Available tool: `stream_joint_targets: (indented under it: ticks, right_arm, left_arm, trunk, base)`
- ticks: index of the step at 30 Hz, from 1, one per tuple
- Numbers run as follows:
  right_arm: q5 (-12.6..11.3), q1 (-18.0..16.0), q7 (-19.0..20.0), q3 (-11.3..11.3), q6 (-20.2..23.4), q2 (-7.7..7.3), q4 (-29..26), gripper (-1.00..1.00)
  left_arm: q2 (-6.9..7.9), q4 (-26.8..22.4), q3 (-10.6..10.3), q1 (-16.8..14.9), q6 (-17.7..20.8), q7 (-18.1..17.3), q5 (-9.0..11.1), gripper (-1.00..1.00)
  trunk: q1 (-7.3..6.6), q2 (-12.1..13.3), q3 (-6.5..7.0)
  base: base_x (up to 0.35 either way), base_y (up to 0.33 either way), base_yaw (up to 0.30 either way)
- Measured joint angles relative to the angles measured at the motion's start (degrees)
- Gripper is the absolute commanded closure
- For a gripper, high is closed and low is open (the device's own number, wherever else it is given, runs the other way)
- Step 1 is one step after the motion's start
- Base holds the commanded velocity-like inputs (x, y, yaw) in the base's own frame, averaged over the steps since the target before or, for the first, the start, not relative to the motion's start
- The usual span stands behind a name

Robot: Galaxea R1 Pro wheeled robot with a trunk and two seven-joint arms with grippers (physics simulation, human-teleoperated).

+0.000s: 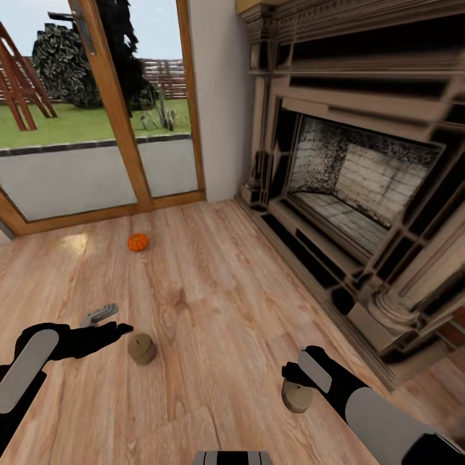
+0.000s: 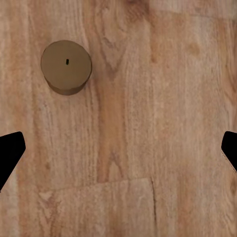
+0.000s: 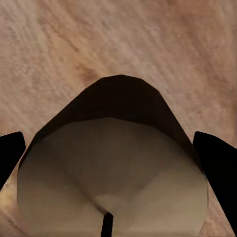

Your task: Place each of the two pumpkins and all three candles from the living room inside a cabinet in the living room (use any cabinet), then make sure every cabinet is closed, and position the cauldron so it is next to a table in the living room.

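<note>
1. Nearest our head camera, our right gripper (image 1: 298,374) hangs over one squat tan candle (image 1: 296,395) on the wooden floor (image 1: 213,284); in the right wrist view that candle (image 3: 113,168) sits between the two dark fingertips (image 3: 217,163), which stand apart at either side. We cannot tell whether they touch it.
2. Our left gripper (image 1: 110,326) is spread wide and holds nothing; its fingertips (image 2: 10,153) sit far apart over bare boards.
3. A second candle (image 1: 142,349) stands upright on the floor just beside the left gripper, on the side toward the fireplace (image 1: 349,187); its wick shows in the left wrist view (image 2: 66,66).
4. One orange pumpkin (image 1: 137,242) rests on the floor well away from the fireplace, near the glass door (image 1: 97,129).
</note>
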Motion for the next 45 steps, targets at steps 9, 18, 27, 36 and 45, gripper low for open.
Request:
stream_joint_targets:
  ticks: [9, 18, 27, 36, 45]
  right_arm:
    - [0.03, 0.0, 0.03, 0.06, -0.11, 0.0, -0.05, 1.0]
    - [-0.02, 0.0, 0.01, 0.08, -0.2, 0.0, -0.03, 1.0]
    - [0.03, 0.0, 0.0, 0.09, -0.18, 0.0, -0.04, 1.0]
    - [0.03, 0.0, 0.0, 0.09, -0.18, 0.0, -0.07, 1.0]
    - [-0.55, -0.47, -0.34, -0.38, 1.66, 0.59, -4.94, 1.0]
  left_arm:
    - [0.09, 0.62, 0.28, 0.01, 0.0, 0.02, 0.02, -1.0]
    - [0.09, 0.72, 0.29, 0.01, -0.02, 0.02, 0.2, -1.0]
    - [0.01, 0.73, 0.29, 0.02, -0.1, 0.15, 0.07, -1.0]
    - [-0.06, 3.18, 0.3, 0.01, -0.33, 1.56, -0.36, -1.0]
    - [-0.56, 5.35, 0.14, -0.01, -0.38, 3.02, -0.44, -1.0]
  trunk:
    - [0.0, 0.0, 0.0]
    - [0.02, 0.0, 0.0]
    - [0.03, 0.0, 0.0]
    - [0.03, 0.0, 0.0]
    - [0.02, 0.0, 0.01]
  base:
    - [0.286, 0.161, 0.0]
    - [0.127, 0.203, 0.0]
    - [0.004, 0.092, 0.0]
    - [0.0, 0.003, 0.0]
    - [0.0, 0.0, 0.0]
